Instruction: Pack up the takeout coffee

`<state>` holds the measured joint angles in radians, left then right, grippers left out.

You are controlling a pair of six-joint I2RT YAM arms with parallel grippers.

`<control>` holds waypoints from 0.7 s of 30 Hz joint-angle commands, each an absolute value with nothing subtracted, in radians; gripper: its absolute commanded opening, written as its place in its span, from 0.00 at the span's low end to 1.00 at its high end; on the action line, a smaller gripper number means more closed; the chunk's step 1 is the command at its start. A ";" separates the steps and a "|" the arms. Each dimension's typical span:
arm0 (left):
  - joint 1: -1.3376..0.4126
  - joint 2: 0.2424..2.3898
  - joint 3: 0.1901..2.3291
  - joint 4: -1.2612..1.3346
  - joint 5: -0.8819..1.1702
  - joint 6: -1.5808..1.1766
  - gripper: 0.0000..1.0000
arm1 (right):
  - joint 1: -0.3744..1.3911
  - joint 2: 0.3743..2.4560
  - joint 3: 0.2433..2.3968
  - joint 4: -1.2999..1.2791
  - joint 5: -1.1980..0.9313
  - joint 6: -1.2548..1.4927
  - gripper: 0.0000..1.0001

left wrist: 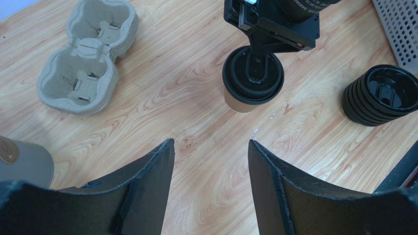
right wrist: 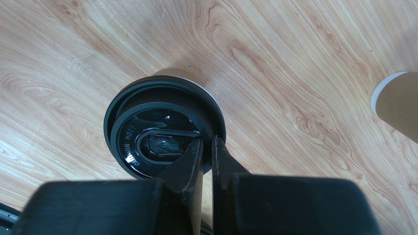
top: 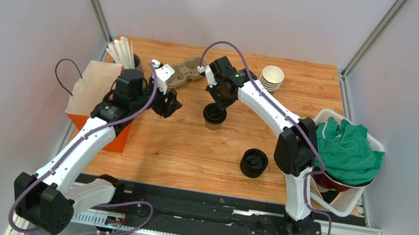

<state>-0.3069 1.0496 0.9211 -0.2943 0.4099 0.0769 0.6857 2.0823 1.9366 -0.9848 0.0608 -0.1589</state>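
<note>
The left end effector (left wrist: 211,143) hangs partly open and empty over the bench (left wrist: 186,112). Ahead of it, well apart, the coffee cup (left wrist: 252,78) stands upright with its black lid on. The right end effector (right wrist: 206,143) sits right over the lid, its fingers almost together with only a slit between them, gripping nothing visible. The left wrist view adds what the right misses: a stack of lids (left wrist: 380,95) and a cardboard cup carrier (left wrist: 86,54) on either side of the cup.
</note>
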 commanded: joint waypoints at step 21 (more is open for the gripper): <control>-0.313 1.117 0.960 -0.293 0.538 0.129 0.65 | 0.644 1.823 1.914 -0.960 0.057 -0.179 0.40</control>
<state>-0.3069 1.0782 0.9207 -0.2947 0.4728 0.0845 0.6762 1.9469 1.9224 -0.9680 0.0696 -0.1661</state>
